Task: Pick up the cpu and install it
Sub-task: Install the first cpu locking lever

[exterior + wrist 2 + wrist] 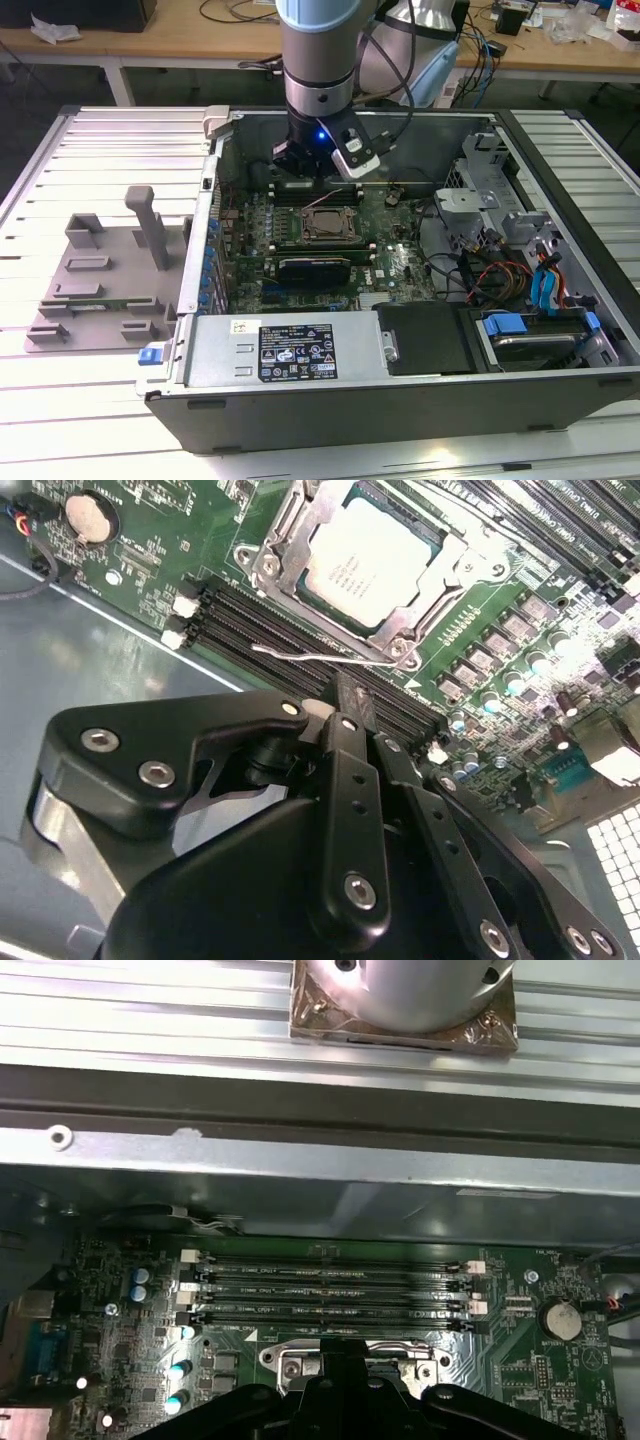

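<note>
The cpu [368, 562], a flat silver-grey square, lies inside the metal-framed socket [275, 555] on the green motherboard [520, 610]. A thin wire lever [320, 658] stands raised from the socket's corner nearest the gripper. My black gripper [345, 698] hovers above the memory slots beside the socket, its fingers closed together with nothing between them. In the exterior view the gripper [305, 172] hangs inside the open computer case, just behind the socket [328, 224]. The first wrist view shows the gripper [340, 1348] over the socket's edge.
Black memory slots [325, 1282] lie between the socket and the case's metal wall [300, 1160]. A grey fixture plate with blocks [100, 270] sits on the exterior view's left. The power supply [290, 350] and a drive bay with blue parts [540, 320] fill the case front.
</note>
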Motion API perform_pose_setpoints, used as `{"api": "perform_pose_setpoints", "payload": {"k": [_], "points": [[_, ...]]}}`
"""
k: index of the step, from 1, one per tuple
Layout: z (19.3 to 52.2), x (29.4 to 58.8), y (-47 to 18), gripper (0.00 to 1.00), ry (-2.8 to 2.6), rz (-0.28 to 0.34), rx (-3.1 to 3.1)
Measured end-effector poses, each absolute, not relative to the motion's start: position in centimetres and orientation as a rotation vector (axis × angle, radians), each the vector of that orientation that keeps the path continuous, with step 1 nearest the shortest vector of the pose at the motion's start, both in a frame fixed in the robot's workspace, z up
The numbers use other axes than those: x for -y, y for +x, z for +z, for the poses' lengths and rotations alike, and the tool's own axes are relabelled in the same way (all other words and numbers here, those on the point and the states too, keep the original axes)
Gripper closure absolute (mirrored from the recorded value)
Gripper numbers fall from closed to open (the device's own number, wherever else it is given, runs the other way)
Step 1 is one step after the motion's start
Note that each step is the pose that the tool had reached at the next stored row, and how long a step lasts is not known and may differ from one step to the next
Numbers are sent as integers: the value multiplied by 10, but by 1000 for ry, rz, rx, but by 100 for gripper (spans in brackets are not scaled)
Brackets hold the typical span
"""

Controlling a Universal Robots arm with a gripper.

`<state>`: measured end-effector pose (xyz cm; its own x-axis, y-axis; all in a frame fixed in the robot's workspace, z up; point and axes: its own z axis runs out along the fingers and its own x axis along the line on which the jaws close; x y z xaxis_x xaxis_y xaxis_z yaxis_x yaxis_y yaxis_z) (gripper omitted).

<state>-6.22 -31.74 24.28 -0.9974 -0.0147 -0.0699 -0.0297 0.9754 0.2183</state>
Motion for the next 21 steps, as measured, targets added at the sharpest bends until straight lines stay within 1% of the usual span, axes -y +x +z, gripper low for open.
{"api": "perform_pose_setpoints", "payload": {"k": [10,14,21], "points": [[241,317,-62,89,14,333,-3052],[240,317,-61,89,67,301,-3051],[235,317,-61,89,70,319,-3043]]}}
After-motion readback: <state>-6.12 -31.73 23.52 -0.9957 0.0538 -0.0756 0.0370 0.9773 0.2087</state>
